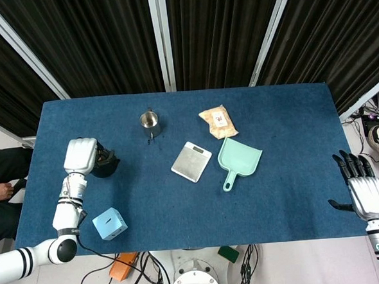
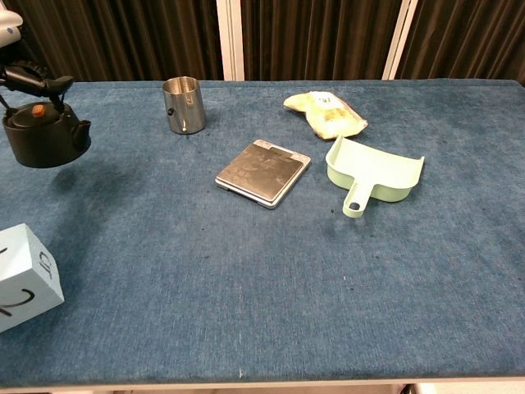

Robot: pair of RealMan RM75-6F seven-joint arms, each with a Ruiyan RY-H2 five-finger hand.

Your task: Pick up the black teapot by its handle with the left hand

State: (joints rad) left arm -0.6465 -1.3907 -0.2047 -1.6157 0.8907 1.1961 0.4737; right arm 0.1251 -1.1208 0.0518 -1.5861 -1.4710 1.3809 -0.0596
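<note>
Left hand (image 1: pixel 81 156) has its fingers wrapped on the handle of the black teapot (image 2: pixel 43 135), hanging upright above the worktop's (image 2: pixel 262 271) left side, spout pointing right toward the steel cup (image 2: pixel 183 104). Right hand (image 1: pixel 366 192) fingers spread, holding nothing.

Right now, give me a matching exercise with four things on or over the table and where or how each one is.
Things:
1. teapot
2. steel cup
3. dustpan
4. cube

States:
A. near the front left corner of the table
B. held off the table by the left hand
C. right of the scale, handle toward the front
D. upright, toward the far edge

Pairs: 1-B, 2-D, 3-C, 4-A
</note>
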